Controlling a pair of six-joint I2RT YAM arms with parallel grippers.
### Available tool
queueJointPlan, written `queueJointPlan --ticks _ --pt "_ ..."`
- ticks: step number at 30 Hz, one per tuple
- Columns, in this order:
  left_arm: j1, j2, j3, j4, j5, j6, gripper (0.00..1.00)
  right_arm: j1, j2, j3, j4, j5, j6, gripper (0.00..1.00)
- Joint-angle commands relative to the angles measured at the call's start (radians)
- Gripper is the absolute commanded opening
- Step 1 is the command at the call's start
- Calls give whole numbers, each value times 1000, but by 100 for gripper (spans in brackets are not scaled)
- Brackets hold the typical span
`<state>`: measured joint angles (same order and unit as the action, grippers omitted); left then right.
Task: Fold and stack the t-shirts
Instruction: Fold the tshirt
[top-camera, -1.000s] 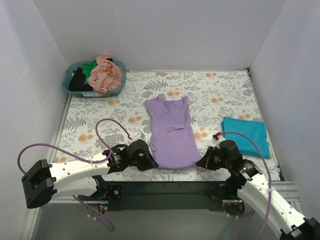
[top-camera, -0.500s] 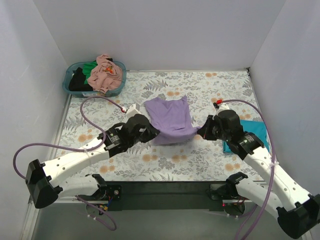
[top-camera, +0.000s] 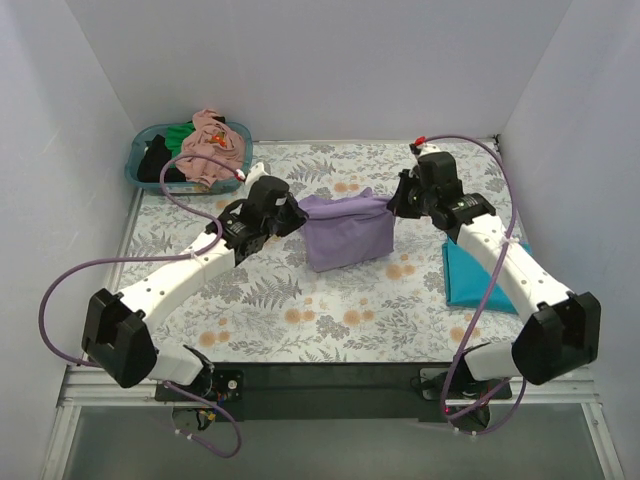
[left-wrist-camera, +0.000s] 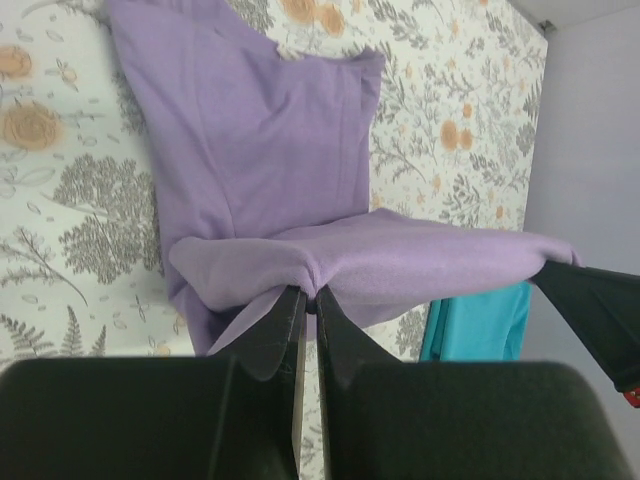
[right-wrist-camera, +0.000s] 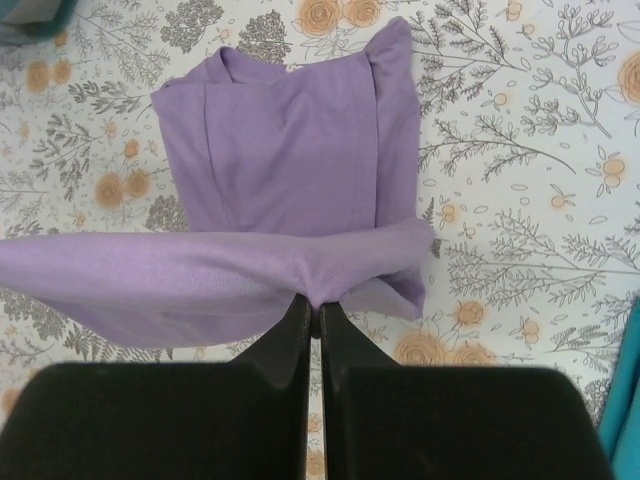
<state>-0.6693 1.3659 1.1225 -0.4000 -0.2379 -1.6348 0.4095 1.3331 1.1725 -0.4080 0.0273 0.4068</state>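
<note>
The lavender-purple t-shirt (top-camera: 345, 232) lies mid-table, its bottom hem lifted and carried over toward the collar. My left gripper (top-camera: 297, 213) is shut on the hem's left corner, and my right gripper (top-camera: 392, 207) is shut on its right corner. The hem stretches between them above the shirt. The left wrist view shows the shirt (left-wrist-camera: 250, 130) below the pinched fold (left-wrist-camera: 306, 290). The right wrist view shows the same (right-wrist-camera: 290, 150), with the fold at my fingertips (right-wrist-camera: 316, 302). A folded teal-blue t-shirt (top-camera: 480, 274) lies at the right. Salmon-pink (top-camera: 208, 150), green (top-camera: 180, 136) and black (top-camera: 155, 162) shirts sit in the basket.
The teal plastic basket (top-camera: 142, 180) stands at the back left corner. The grey floral table cover (top-camera: 300, 310) spreads under everything. White walls close in the back and both sides. Purple cables loop off both arms.
Both grippers have carried the purple shirt's bottom hem from the near edge away toward the collar. The shirt is now doubled over and looks about half as long.
</note>
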Motion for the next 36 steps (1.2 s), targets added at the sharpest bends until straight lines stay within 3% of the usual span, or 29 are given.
queueJointPlan --ticks 1,7,13,18,19,20,21,22,23,28,36 --pt "62 36 62 21 23 56 0 -23 53 101 64 -20 -52 1" --pt "166 120 105 68 83 79 0 -69 198 206 90 -107 -60 1" --pt "263 321 203 111 184 99 0 -98 388 311 118 -156 -74 1" --pt "307 510 321 135 166 101 0 -118 613 484 136 -164 -77 1" --pt "315 542 344 127 175 102 19 -121 647 515 140 -176 -79 15" --pt "330 570 370 122 181 99 40 -124 716 580 137 -197 -88 36" --pt "338 617 393 112 204 98 67 -132 747 608 136 -226 -94 57" --pt "344 634 442 101 212 101 93 -135 770 633 135 -265 -94 89" --pt "353 648 466 84 222 101 97 -138 799 654 127 -274 -95 98" --pt "353 580 452 79 236 124 97 -141 740 596 123 -302 -170 98" --pt "349 343 86 110 331 122 97 -132 615 302 127 -251 -258 98"
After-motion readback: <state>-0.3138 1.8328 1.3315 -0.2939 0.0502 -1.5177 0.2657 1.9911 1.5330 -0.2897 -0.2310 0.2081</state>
